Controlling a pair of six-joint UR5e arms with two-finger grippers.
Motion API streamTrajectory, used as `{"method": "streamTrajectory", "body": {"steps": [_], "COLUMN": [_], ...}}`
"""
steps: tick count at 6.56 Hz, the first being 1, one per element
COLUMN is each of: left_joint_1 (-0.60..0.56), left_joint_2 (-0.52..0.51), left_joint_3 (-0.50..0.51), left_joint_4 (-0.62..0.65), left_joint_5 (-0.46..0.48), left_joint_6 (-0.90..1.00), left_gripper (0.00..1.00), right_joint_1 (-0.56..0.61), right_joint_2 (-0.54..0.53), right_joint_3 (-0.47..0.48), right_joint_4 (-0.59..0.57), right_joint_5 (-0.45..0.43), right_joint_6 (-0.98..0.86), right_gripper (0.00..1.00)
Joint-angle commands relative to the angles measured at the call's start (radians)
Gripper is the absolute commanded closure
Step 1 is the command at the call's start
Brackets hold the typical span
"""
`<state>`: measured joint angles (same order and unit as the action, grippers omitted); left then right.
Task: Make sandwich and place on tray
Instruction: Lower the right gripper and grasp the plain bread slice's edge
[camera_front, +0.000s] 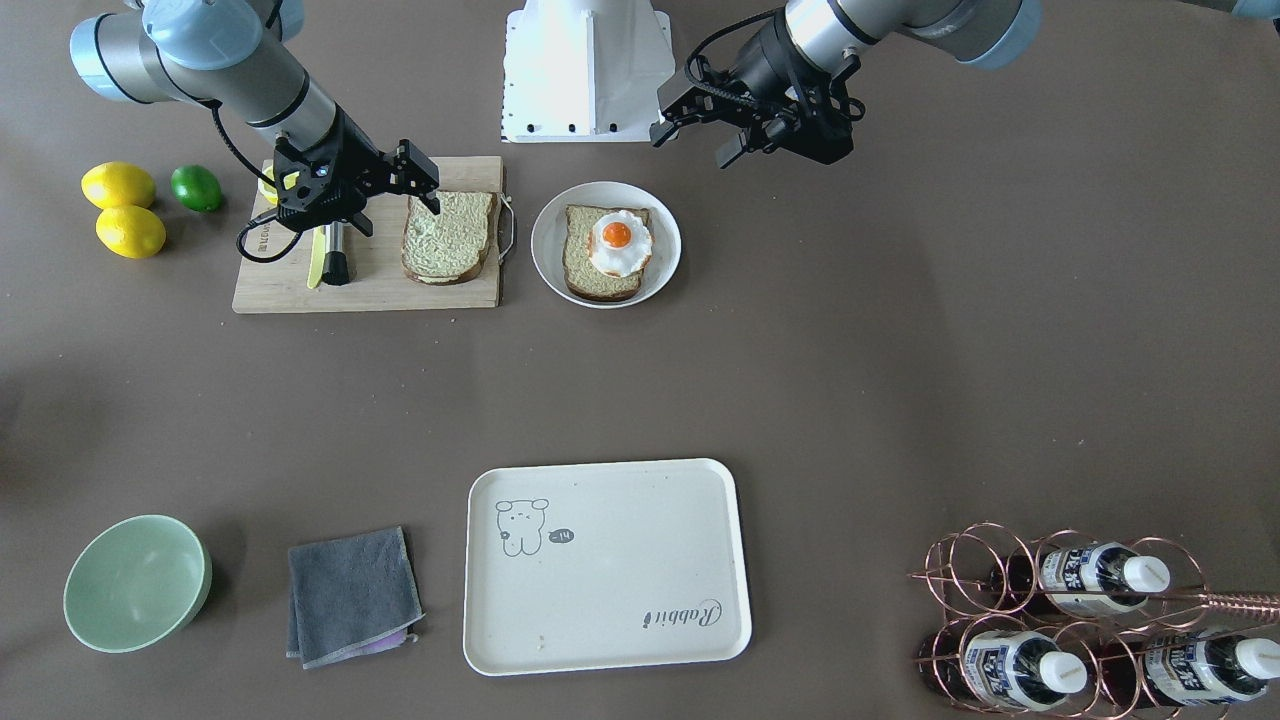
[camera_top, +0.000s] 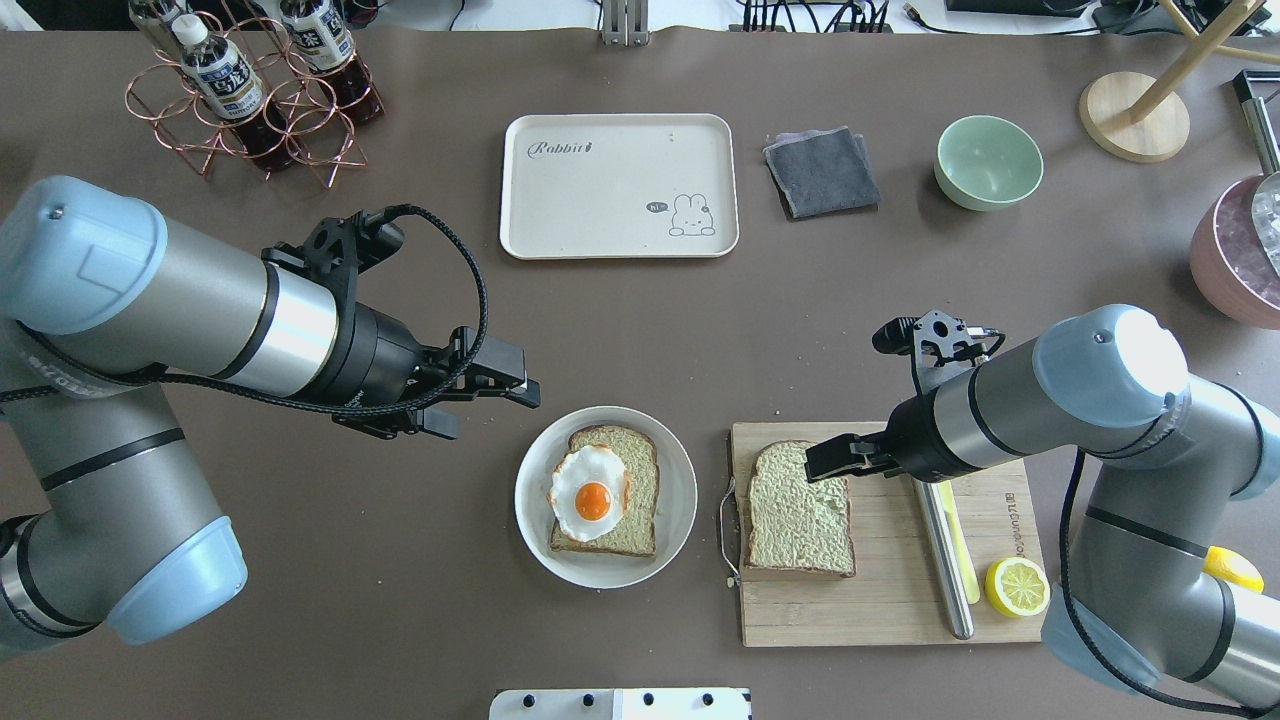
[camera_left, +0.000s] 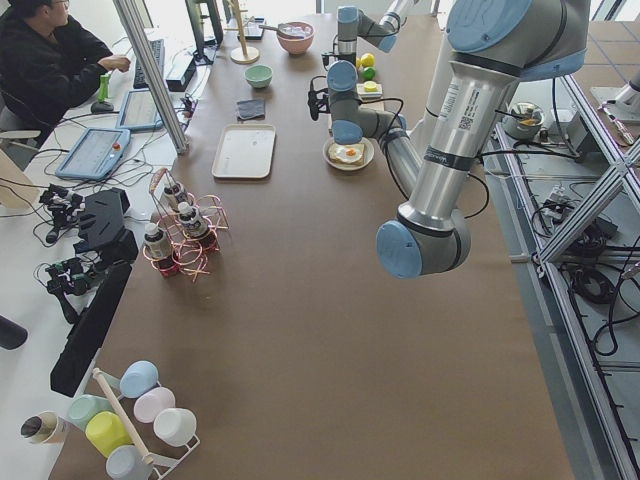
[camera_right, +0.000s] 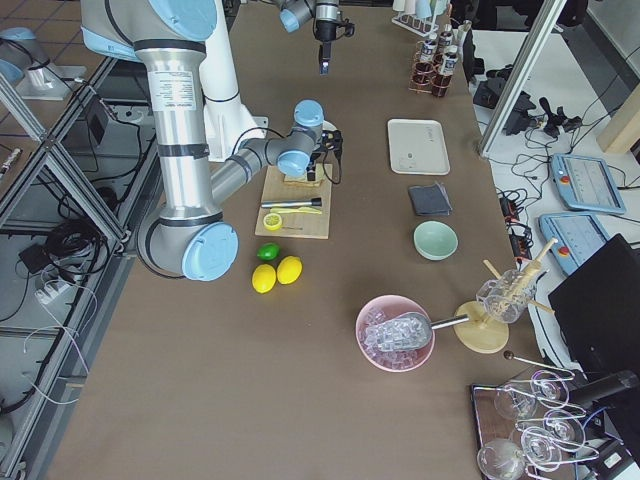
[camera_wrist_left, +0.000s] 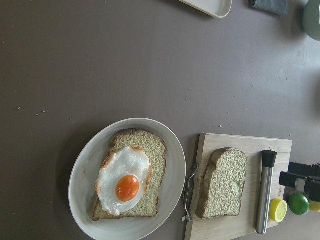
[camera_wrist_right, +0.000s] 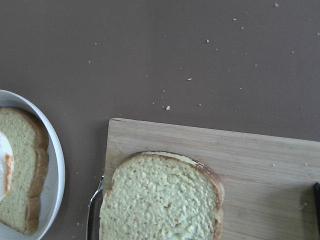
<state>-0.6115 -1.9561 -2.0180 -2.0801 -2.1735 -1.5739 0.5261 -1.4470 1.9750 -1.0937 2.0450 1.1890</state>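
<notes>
One bread slice (camera_front: 605, 278) lies on a round white plate (camera_front: 545, 240) with the fried egg (camera_front: 618, 240) on top; it also shows in the overhead view (camera_top: 640, 500). The second slice (camera_front: 448, 235) lies bare on a wooden cutting board (camera_front: 370, 285) and shows in the right wrist view (camera_wrist_right: 162, 200). My right gripper (camera_front: 395, 200) hovers open and empty over the far edge of that slice (camera_top: 800, 510). My left gripper (camera_top: 495, 410) is open and empty, above the table beside the plate. The cream tray (camera_front: 620, 590) lies empty across the table.
A knife (camera_top: 945, 560) and half a lemon (camera_top: 1017, 586) lie on the board. Two lemons (camera_front: 125, 210) and a lime (camera_front: 196, 187) sit beside it. A green bowl (camera_front: 135, 582), a grey cloth (camera_front: 352, 596) and a copper bottle rack (camera_front: 1080, 620) flank the tray.
</notes>
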Motion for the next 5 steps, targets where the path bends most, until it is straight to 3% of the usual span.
{"method": "streamTrajectory", "body": {"steps": [1,5], "left_joint_1": [0.010,0.012], "left_joint_2": [0.000,0.000], "left_joint_3": [0.002,0.004], "left_joint_4": [0.002,0.002], "left_joint_5": [0.003,0.004], "left_joint_6": [0.000,0.000], "left_gripper": [0.02,0.02], "right_joint_1": [-0.011,-0.025], "right_joint_2": [-0.004,-0.004], "right_joint_3": [-0.016,-0.031], "right_joint_4": [0.000,0.000], "right_joint_5": [-0.006,-0.020], "right_joint_6": [0.000,0.000], "right_gripper": [0.00,0.00]}}
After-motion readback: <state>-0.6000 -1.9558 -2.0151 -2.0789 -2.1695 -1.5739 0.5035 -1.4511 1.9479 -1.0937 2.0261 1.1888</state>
